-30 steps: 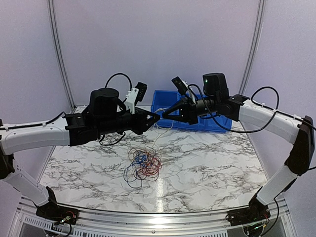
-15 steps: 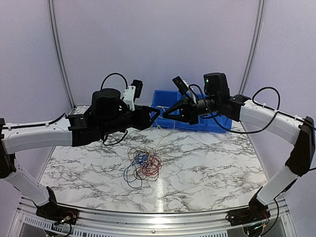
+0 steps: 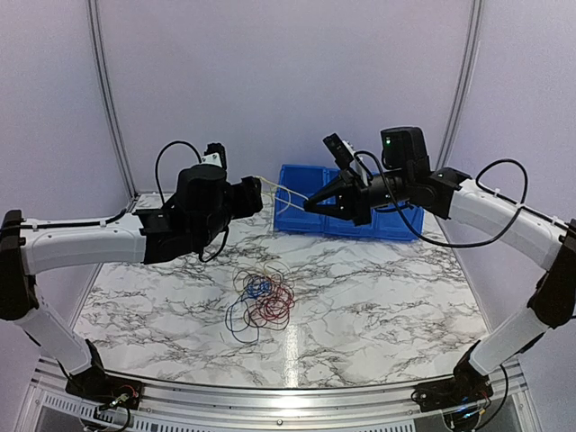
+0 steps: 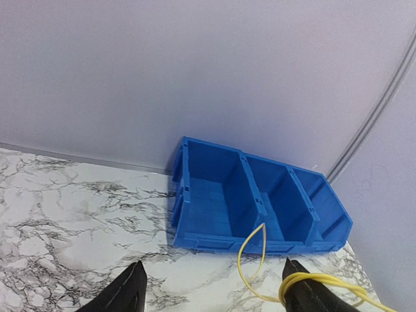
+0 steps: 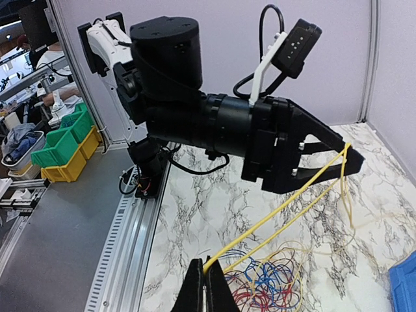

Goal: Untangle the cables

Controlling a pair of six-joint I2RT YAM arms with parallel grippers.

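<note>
— When you looked down from above, how did the left pincer [image 3: 257,193] stand?

— Released, its fingers [image 4: 305,296] spread wide and held up off the table [image 3: 387,297]. Nothing sat between them. A yellow wire [image 4: 296,279] was wound round one finger, though, in several turns, with a loose loop hanging just ahead of that tip.

— And the right pincer [image 3: 310,204]?

— Clenched on that same yellow wire. Seen from its wrist, the two tips were pressed together with the wire pinched between them. From there the wire ran as two strands straight across to the hooked finger of the left pincer.

— So the two faced each other?

— Yes, tip toward tip, near one another but apart, with the wire bridging the gap.

— Where were the cables [image 3: 261,300]?

— On the table, below the gap between the pincers and somewhat nearer the table's front edge. They made a heap of small loops in red, blue, dark and orange-yellow. Neither pincer touched the heap. Whether the yellow wire's other end ran down into it, I could not tell.

— Anything else?

— A blue bin [image 4: 214,195] with three compartments lay beyond the left pincer's tips and behind the right pincer, near the back wall.
</note>
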